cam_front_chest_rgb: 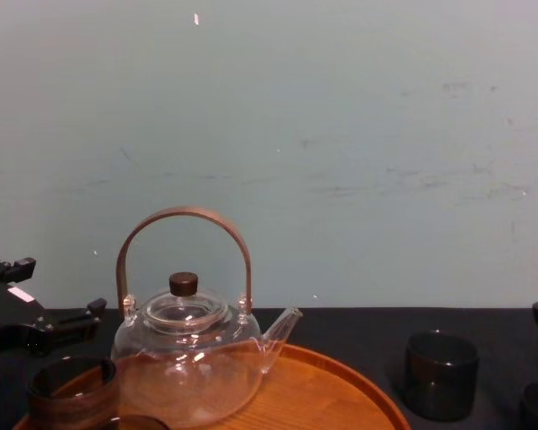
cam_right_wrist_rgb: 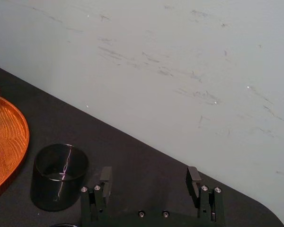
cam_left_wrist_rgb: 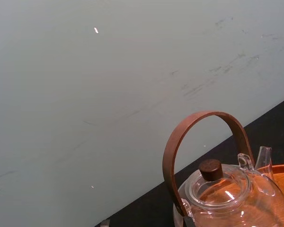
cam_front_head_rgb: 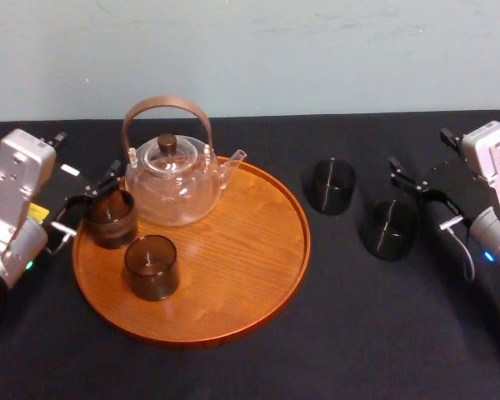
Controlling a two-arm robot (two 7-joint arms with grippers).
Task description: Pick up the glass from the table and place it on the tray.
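The right claw (cam_front_head_rgb: 421, 196) is open wide and holds nothing. It is near the worktop's (cam_front_head_rgb: 358, 333) right edge. One dark glass (cam_front_head_rgb: 389, 229) sits just beside it, a second glass (cam_front_head_rgb: 332, 185) nearer the tray (cam_front_head_rgb: 258, 275). The left claw (cam_front_head_rgb: 87, 202) is open wide too, at a third glass (cam_front_head_rgb: 110, 218) by the tray's left rim.

Place: a robot test bench, to all appearances a lab rather than a home.
Wall: a bare, pale wall (cam_front_chest_rgb: 341, 134), scuffed and streaked, closes off the scene directly behind the work.
Table: a black-draped table (cam_front_head_rgb: 258, 367) runs right up to it.
Machinery: the left gripper (cam_front_head_rgb: 92, 198) and right gripper (cam_front_head_rgb: 418, 196), on grey-cased arms, flank the table.
Props: a glass teapot (cam_front_head_rgb: 171, 187), a round wooden tray (cam_front_head_rgb: 258, 250) and dark glasses (cam_front_head_rgb: 332, 186), laid out like a staged tea service.
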